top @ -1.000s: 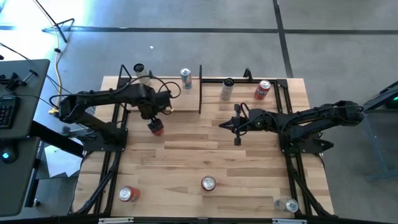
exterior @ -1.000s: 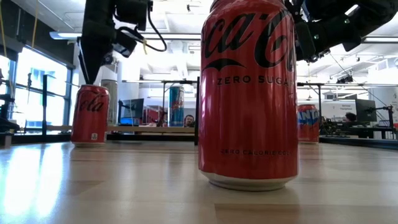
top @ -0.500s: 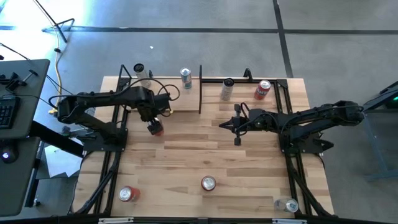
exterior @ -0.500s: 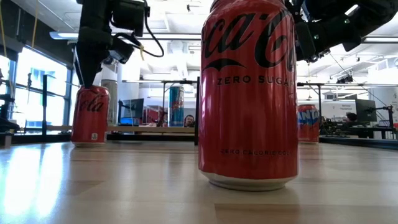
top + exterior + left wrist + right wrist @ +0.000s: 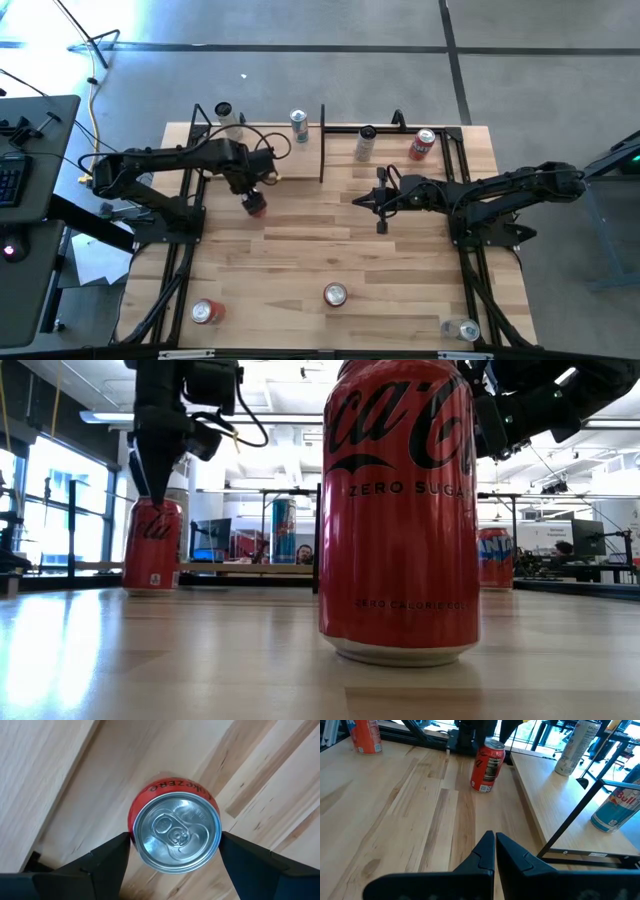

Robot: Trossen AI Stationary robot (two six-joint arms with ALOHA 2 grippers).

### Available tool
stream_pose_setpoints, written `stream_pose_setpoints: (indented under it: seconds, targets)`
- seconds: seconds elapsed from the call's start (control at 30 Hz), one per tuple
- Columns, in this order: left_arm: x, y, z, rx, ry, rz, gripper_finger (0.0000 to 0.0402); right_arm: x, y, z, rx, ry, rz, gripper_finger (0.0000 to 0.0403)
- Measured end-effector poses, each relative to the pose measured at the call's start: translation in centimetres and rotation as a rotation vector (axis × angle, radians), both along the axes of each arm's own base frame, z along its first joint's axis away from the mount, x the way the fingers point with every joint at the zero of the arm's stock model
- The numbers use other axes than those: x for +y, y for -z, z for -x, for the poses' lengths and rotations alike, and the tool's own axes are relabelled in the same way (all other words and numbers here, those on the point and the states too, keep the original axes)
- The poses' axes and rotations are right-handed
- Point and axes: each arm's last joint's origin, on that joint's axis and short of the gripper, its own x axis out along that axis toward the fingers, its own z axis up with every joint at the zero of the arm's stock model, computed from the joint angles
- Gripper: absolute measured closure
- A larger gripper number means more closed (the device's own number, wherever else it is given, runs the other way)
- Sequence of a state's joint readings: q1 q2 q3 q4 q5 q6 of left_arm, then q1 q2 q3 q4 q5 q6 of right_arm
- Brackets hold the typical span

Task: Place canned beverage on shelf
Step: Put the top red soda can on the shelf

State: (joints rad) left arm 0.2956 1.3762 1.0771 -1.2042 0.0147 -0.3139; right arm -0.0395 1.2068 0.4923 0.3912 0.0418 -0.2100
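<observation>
Your left gripper (image 5: 175,851) is straddling the red can (image 5: 256,206), which stands upright on the table just in front of the shelf (image 5: 285,160), fingers wide on either side and not clearly touching. Centre it, drop lower on the body, then squeeze. Right gripper (image 5: 494,851) waits mid-table, fingers together.

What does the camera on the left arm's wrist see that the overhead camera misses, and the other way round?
Only the left wrist view shows the red can's silver lid and pull tab up close, with a dark finger on either side. Only the high view shows the whole table, the shelf, the waiting right gripper and the other cans. Both show the left gripper open around that can on the wood.
</observation>
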Motion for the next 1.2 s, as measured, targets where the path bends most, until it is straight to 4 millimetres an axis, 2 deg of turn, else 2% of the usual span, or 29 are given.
stream_pose_setpoints:
  seconds: [0.53, 0.67, 0.87, 1.03, 1.2]
  targets:
    - [0.8, 0.2, -0.6, -0.043, 0.025, -0.019, 0.0111, 0.0, 0.0, 0.0, 0.005, 0.000, 0.000, 0.0402]
    - [0.9, 0.4, -0.8, -0.035, 0.029, -0.016, 0.0125, 0.0, 0.1, 0.0, 0.006, 0.000, 0.000, 0.0402]
    - [0.9, 0.4, -0.8, -0.028, 0.048, -0.028, 0.0172, 0.0, 0.1, 0.0, 0.006, 0.000, 0.000, 0.0402]
    - [0.9, 0.4, -0.8, -0.022, 0.055, -0.035, 0.0174, 0.0, 0.1, 0.0, 0.006, 0.000, 0.000, 0.0402]
    - [1.0, -0.6, -0.9, -0.018, 0.063, -0.044, 0.0175, 0.0, 0.1, 0.0, 0.006, 0.000, 0.000, 0.0402]
